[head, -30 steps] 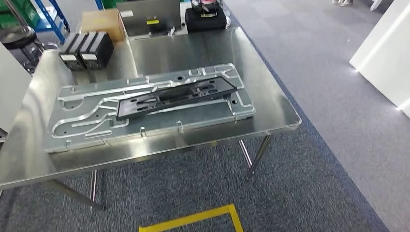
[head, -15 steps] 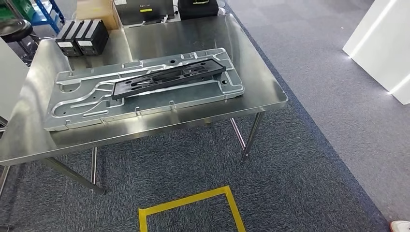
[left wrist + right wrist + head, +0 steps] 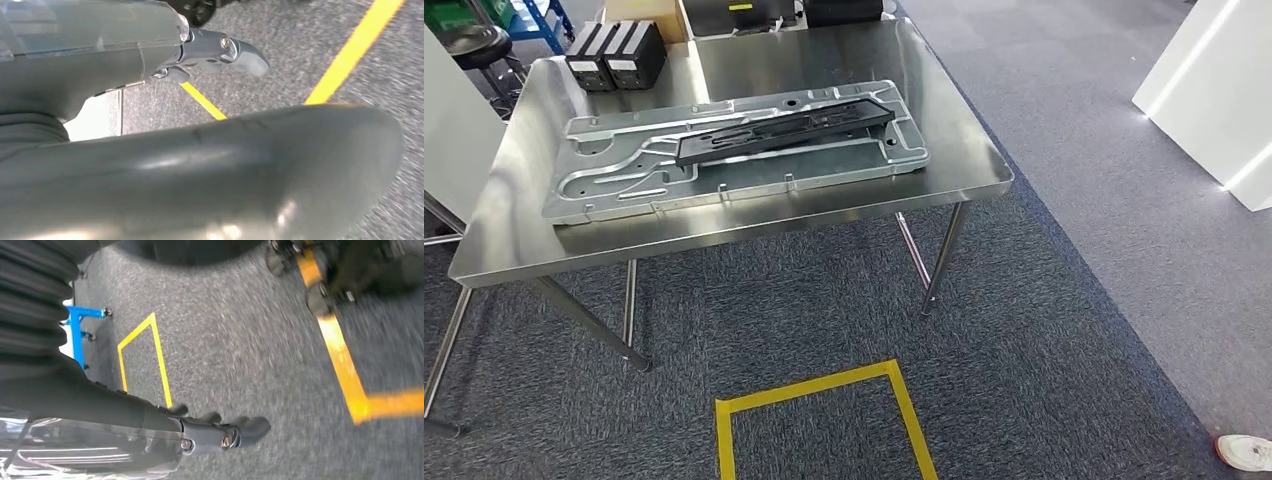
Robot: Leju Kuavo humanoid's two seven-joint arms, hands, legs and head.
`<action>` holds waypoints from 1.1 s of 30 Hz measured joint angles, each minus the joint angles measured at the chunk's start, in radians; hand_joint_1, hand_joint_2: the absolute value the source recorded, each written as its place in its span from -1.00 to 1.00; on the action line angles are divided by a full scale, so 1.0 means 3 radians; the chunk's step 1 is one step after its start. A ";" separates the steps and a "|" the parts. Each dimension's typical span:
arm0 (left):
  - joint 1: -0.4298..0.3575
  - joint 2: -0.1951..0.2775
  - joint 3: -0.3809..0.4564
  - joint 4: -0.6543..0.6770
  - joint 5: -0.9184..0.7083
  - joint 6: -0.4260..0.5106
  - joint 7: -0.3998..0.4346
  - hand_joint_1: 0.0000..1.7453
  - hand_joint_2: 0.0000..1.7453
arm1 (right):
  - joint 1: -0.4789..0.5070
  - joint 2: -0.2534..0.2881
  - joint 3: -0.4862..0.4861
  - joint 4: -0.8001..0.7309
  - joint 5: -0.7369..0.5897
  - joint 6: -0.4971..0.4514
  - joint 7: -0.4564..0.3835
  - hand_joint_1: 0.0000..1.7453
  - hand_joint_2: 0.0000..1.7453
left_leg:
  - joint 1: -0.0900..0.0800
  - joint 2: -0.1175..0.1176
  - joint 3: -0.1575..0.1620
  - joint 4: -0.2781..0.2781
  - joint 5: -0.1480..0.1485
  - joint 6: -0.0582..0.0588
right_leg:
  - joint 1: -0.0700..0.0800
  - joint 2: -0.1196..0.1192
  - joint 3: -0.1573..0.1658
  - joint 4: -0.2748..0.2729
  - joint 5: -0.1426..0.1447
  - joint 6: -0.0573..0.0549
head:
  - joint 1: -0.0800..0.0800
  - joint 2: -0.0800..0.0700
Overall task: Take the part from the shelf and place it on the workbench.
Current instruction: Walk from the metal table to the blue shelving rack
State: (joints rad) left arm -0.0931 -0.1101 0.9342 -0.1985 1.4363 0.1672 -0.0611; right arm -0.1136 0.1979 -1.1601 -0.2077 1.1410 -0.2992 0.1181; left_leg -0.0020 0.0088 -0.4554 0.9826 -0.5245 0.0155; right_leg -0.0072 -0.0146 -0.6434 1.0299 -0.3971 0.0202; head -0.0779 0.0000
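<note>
A long black part [image 3: 784, 130] lies along a large stamped silver metal plate [image 3: 624, 195] on the steel workbench [image 3: 724, 228], a step ahead of me in the head view. My left hand [image 3: 165, 165] hangs over grey carpet, its fingers [image 3: 225, 50] stretched out and holding nothing. My right hand [image 3: 150, 435] also hangs above the carpet with its fingers [image 3: 235, 432] extended and nothing in them. Both hands are well away from the part.
Two black boxes [image 3: 614, 55] stand at the workbench's far left corner. A black stool [image 3: 474, 45] and a white panel [image 3: 444, 130] are at its left. A yellow tape square [image 3: 824, 410] marks the carpet in front. White walls [image 3: 1214, 90] and a person's shoe [image 3: 1246, 452] are at right.
The whole picture has shifted: the camera has moved, and the workbench now sits higher and farther in the view. The black part and plate lie as before.
</note>
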 joint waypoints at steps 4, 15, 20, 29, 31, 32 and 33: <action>-0.0003 0.0021 -0.0031 -0.0001 0.0000 0.0023 -0.0012 -1.00 -1.00 | 0.0013 -0.0005 0.0193 0.0006 0.0193 -0.0036 -0.0053 -1.00 1.00 | -0.0003 0.0023 -0.0195 -0.0007 0.0177 0.0063 | -0.0018 0.0033 -0.0191 0.0618 -0.0585 0.0054 | 0.0000 0.0000; 0.0039 0.0058 -0.0038 -0.0002 0.0000 0.0064 0.0007 -1.00 -1.00 | 0.0009 -0.0029 0.0423 0.0010 0.0250 -0.0070 -0.0139 -1.00 1.00 | -0.0008 0.0015 -0.0597 0.0072 0.0513 -0.0065 | 0.0025 0.0024 0.0663 -0.0229 -0.0442 -0.0086 | 0.0000 0.0000; 0.0073 0.0085 -0.0040 -0.0002 0.0000 0.0069 0.0106 -1.00 -1.00 | 0.0013 -0.0029 0.0405 0.0010 0.0084 -0.0109 -0.0264 -1.00 -1.00 | 0.0015 -0.0005 -0.0787 0.0864 -0.0187 -0.0126 | 0.0024 0.0006 0.0377 -0.0218 -0.0213 -0.0153 | 0.0000 0.0000; 0.0033 0.0152 -0.0147 -0.0015 0.0000 0.0071 0.0031 -1.00 -1.00 | 0.0019 0.0072 0.0341 0.0029 0.0014 -0.0057 -0.0179 -1.00 0.50 | -0.0022 -0.0019 0.0141 -0.0105 -0.0100 -0.0024 | 0.0027 -0.0003 -0.0053 -0.0081 0.0117 -0.0044 | 0.0000 0.0000; 0.0012 0.0145 -0.0176 -0.0016 0.0000 0.0068 -0.0018 -1.00 -1.00 | 0.0021 0.0078 0.0338 0.0035 0.0037 -0.0042 -0.0130 -1.00 0.50 | -0.0014 -0.0004 0.0080 -0.0108 -0.0022 0.0025 | 0.0014 0.0016 -0.0092 -0.0026 0.0036 -0.0003 | 0.0000 0.0000; -0.0001 0.0140 -0.0186 -0.0016 0.0000 0.0060 -0.0035 -1.00 -1.00 | 0.0020 0.0075 0.0337 0.0036 0.0040 -0.0026 -0.0100 -1.00 0.00 | -0.0006 0.0005 0.0039 -0.0115 0.0018 0.0046 | 0.0010 0.0027 -0.0130 0.0081 -0.0097 0.0016 | 0.0000 0.0000; -0.0016 0.0134 -0.0192 -0.0016 0.0000 0.0050 -0.0045 -1.00 -1.00 | 0.0017 0.0069 0.0333 0.0036 0.0037 0.0007 -0.0071 -1.00 -0.50 | -0.0004 0.0012 -0.0007 -0.0115 0.0053 0.0061 | -0.0001 0.0036 -0.0179 0.0251 -0.0275 0.0033 | 0.0000 0.0000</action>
State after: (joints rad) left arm -0.0980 -0.0701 0.8765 -0.2033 1.4363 0.1822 -0.0748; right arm -0.1084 0.2185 -1.0603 -0.1970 1.1521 -0.2971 0.0969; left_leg -0.0032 0.0124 -0.4573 0.9481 -0.5085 0.0338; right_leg -0.0073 -0.0036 -0.6972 1.1053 -0.4797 0.0302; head -0.0778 0.0000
